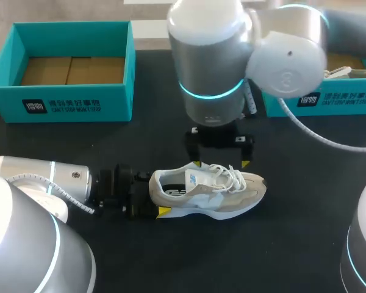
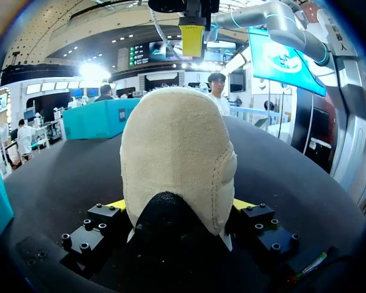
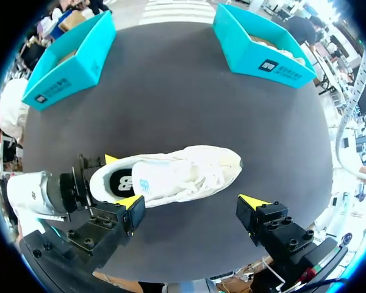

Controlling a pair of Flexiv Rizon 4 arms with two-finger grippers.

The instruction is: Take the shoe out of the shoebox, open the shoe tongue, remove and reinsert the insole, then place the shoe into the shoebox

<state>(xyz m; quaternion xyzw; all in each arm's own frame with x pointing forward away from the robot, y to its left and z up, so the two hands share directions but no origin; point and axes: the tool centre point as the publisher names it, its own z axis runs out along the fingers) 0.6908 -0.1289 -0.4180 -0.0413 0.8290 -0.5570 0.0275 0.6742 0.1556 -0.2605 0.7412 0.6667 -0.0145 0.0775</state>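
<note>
Teal shoebox, open-topped, well beyond the left gripper. Left gripper: fingers clamped on the heel of the beige-and-white shoe, which stands on its sole on the black table, toe pointing away. Right gripper: fingers spread wide, above the laces. Second teal box beyond it.

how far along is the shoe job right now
Done: the shoe lies on the table, out of the empty shoebox. In hand: the left end effector grips its heel; the right end effector hovers open above it. The insole is inside, so I cannot tell if that step is done. Left: boxing the shoe.
</note>
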